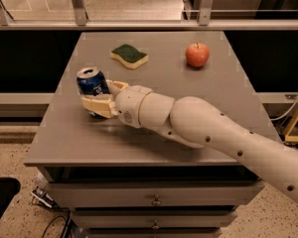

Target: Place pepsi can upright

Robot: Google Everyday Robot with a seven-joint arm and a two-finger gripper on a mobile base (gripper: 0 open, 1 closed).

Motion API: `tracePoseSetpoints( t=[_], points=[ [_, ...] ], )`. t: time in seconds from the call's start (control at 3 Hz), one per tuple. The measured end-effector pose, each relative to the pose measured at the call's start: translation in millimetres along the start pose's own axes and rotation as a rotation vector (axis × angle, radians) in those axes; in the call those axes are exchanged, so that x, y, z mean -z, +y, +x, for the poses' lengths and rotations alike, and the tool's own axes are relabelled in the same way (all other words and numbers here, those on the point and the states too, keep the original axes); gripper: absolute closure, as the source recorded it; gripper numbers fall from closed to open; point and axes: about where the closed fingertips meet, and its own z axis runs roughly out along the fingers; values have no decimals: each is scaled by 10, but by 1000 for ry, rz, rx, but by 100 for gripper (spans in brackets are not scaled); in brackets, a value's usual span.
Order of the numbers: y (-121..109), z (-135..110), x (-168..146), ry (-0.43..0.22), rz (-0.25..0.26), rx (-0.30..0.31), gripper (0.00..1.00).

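The pepsi can point(91, 85) is dark blue with a silver top and stands nearly upright, tilted slightly, at the left side of the grey table point(154, 133). My gripper point(102, 97) reaches in from the right on a white arm. Its cream fingers point(97, 106) sit on either side of the can's lower half, starting to open. The can's base shows just below the near finger.
A green-and-yellow sponge point(129, 56) lies at the back of the table, left of centre. A red apple point(197, 54) sits at the back right. The table's left edge is close to the can. Drawers are below the front edge.
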Motion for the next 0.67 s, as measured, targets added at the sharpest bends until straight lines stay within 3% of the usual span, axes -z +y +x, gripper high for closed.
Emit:
tracePoseSetpoints(
  t=[0.67],
  points=[
    [29, -8, -19, 0, -6, 2, 36]
  ],
)
